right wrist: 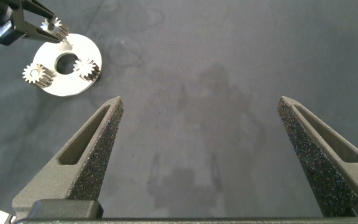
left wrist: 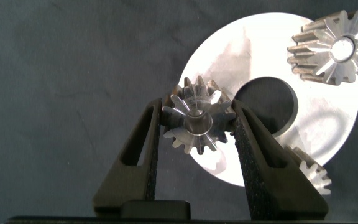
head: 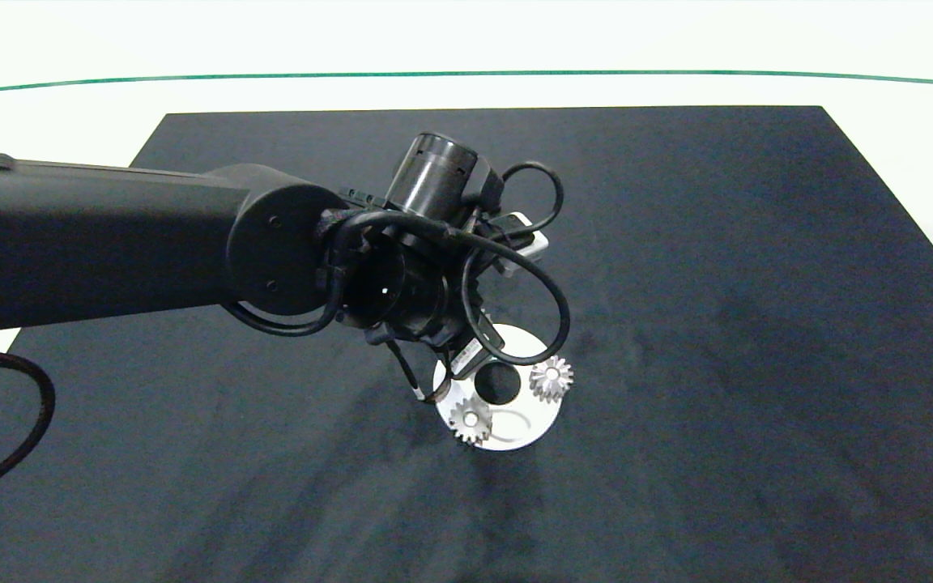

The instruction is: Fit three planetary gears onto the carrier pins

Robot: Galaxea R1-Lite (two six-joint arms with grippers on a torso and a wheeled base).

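Three gears: two point(head: 551, 378) point(head: 470, 421) sit on the disc point(head: 515, 437); the left claw point(left wrist: 197, 127) pinches the third point(left wrist: 196, 118) over the disc's rim. Right claw point(right wrist: 197, 124) is spread, well apart.

Dark mat point(head: 758, 324) on a white table point(head: 466, 89); green edge line point(head: 466, 73).
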